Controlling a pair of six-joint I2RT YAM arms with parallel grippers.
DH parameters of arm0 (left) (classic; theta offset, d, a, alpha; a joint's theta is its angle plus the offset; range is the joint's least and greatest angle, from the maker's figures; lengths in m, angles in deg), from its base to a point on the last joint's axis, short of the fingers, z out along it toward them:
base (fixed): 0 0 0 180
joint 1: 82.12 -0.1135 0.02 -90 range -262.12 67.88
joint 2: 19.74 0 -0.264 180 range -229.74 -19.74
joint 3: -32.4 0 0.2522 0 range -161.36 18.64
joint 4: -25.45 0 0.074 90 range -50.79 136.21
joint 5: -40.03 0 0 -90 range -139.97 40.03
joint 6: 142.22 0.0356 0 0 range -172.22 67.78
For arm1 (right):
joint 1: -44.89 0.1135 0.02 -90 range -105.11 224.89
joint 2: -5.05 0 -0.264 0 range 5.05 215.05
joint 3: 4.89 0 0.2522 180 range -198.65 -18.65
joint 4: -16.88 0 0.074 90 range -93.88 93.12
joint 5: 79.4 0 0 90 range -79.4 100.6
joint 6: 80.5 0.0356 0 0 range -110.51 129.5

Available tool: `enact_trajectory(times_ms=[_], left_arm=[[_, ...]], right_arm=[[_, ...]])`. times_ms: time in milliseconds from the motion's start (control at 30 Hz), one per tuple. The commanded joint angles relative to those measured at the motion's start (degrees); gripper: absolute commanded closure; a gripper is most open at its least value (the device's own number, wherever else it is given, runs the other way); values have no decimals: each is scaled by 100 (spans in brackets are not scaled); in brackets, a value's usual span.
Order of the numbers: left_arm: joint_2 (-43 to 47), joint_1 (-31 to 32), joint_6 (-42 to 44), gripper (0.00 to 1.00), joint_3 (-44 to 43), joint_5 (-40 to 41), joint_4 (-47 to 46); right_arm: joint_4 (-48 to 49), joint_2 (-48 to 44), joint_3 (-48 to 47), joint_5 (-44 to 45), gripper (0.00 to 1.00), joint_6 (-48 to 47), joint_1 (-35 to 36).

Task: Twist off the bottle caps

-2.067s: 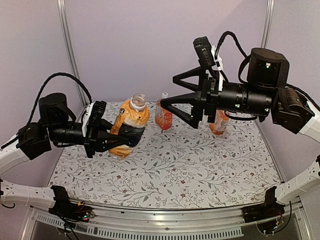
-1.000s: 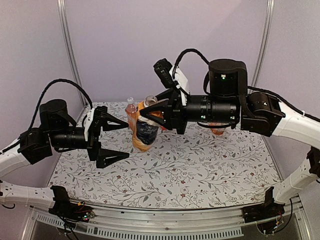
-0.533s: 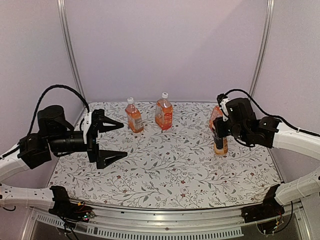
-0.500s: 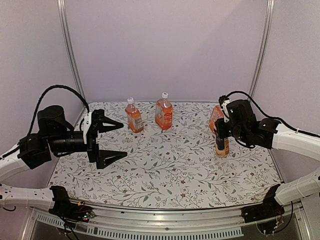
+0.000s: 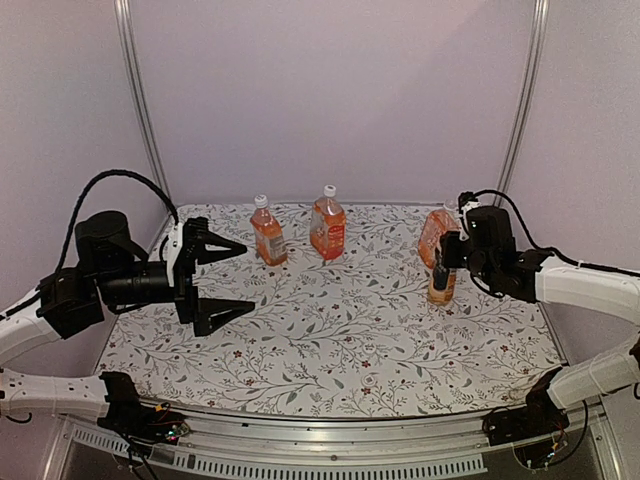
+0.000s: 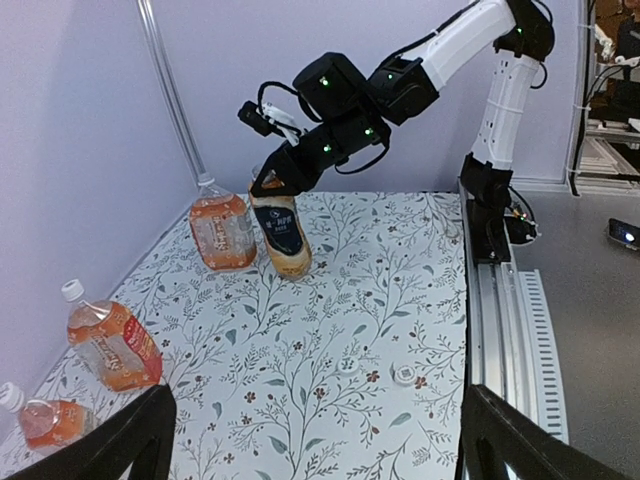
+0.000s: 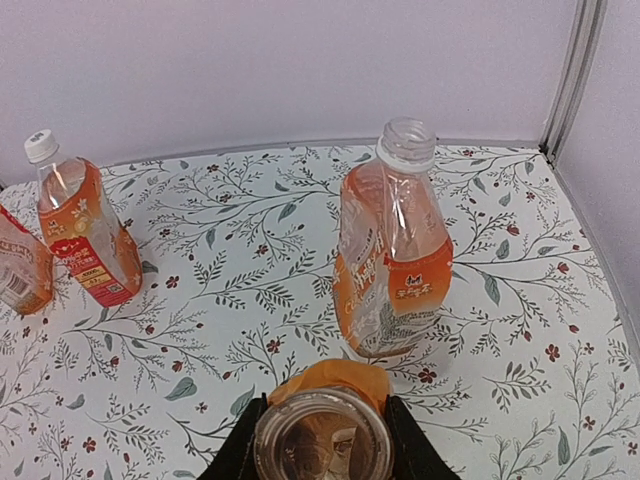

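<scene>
Neck of uncapped black-labelled bottle (image 6: 285, 232) pinched by right gripper (image 7: 322, 445); left gripper (image 5: 247, 276) spread wide, empty.
Two bottle caps (image 5: 259, 200) sit on the back bottles (image 5: 268, 240); two loose caps (image 6: 347, 367) lie on the table (image 5: 380, 340) near its front edge.

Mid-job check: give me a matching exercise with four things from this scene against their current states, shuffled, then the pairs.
Things:
1. black-labelled bottle
2. left pincer
3. two loose white caps
4. rear-left bottle

States:
A. white cap on
B. lying on the table mat
C. open, holding nothing
D. clamped in the right pincer, neck open

Pairs: 1-D, 2-C, 3-B, 4-A
</scene>
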Motion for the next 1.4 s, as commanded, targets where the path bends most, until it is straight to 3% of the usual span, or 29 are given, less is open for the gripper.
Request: enact_trajectory(times_ms=[0, 33, 167, 200, 300, 467, 667, 1000, 1367], left_arm=[[-36, -64, 7, 0, 35, -63, -110], [-46, -64, 11, 1, 28, -74, -118], [-47, -65, 48, 0, 0, -75, -104], [-54, -64, 55, 0, -8, -71, -103], [-66, -70, 64, 0, -29, -114, -105], [-34, -66, 60, 0, -28, -137, -77], [11, -70, 51, 1, 17, -164, -77], [187, -136, -273, 0, 220, 117, -107], [716, -1266, -1196, 1, 900, 1161, -406]], right_arm=[[284, 57, 218, -67, 99, 218, -38], [275, 22, 256, -60, 93, 203, -38], [256, -205, 403, -15, 48, 138, -33], [236, -264, 430, -4, 41, 133, -33], [126, -372, 400, -38, 29, 93, -33], [-346, -378, 132, -32, 22, -80, -32], [-520, -357, -56, -29, 2, -133, -35], [-1788, -529, -868, -295, 1, -276, -32], [-2933, -1066, -2048, -924, 1, -822, -32]])
